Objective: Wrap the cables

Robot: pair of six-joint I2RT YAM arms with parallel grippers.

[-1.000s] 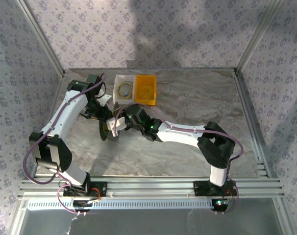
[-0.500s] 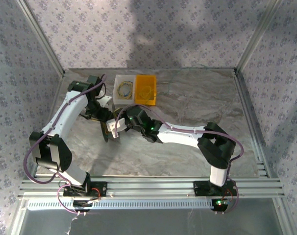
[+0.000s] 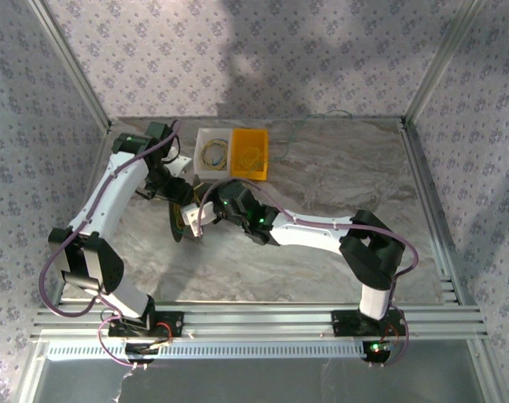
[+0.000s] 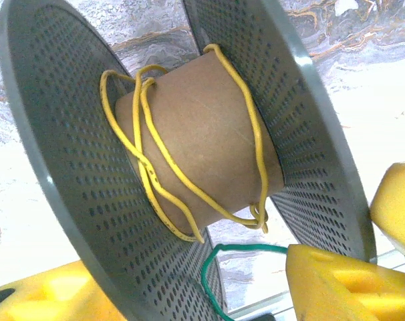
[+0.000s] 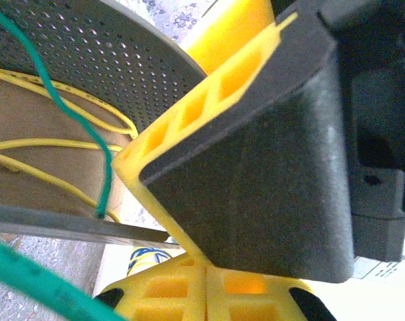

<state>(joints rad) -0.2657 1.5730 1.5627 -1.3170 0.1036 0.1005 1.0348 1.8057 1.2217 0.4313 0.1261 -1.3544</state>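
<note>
Since the winding turns on where the loose wire sits against the drum, we start with the dark grey perforated spool with a brown cardboard core (image 4: 62, 154). It stands on edge on the marbled desk (image 3: 338, 168), its axis lying roughly level and pointing across from one arm to the other. The thin yellow cable (image 4: 249, 127) is already looped loosely round the core, a few slack turns crossing each other. The thin teal-green cable (image 4: 219, 264) comes up from below the spool toward the gap between the flanges and has no turn on the core yet.

From above, the right pincer (image 3: 197, 220) sits just beside the spool's right flange and is the nearer one to the green cable, so we judge that guiding the wire falls to that arm. It is closed; whether the wire is pinched we cannot tell. The left pincer (image 3: 177, 197) reaches in from the far left. Its yellow fingers (image 4: 343, 281) stand apart on either side of the spool's lower rim, and we cannot tell whether they clamp it.

The left wrist view gives the whole core and the lay of the yellow turns. The right wrist view shows the green cable (image 5: 75, 114) crossing in front of the flange beside the right pincer's shut fingers. The top view shows more small coils in the white open bin (image 3: 199, 164) beyond.
</note>
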